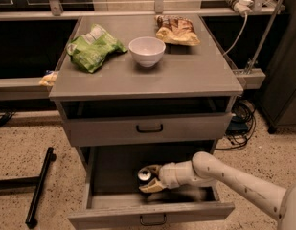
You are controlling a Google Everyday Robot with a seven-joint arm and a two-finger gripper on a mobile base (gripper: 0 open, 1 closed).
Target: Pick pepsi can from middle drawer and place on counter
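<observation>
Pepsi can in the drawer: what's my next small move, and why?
Probably close the gripper on the pepsi can: its fingers look spread on either side of the can, which sits in the open middle drawer, not yet lifted.

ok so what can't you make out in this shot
Pepsi can: only its silver top shows; the gripper, low in the middle drawer, covers its body.
Drawer floor near the front: hidden behind the drawer's own front panel.
Arm: cut off at the lower right corner, so the base is unseen.
Green bag and brown bag on the counter: print too small to read.
</observation>
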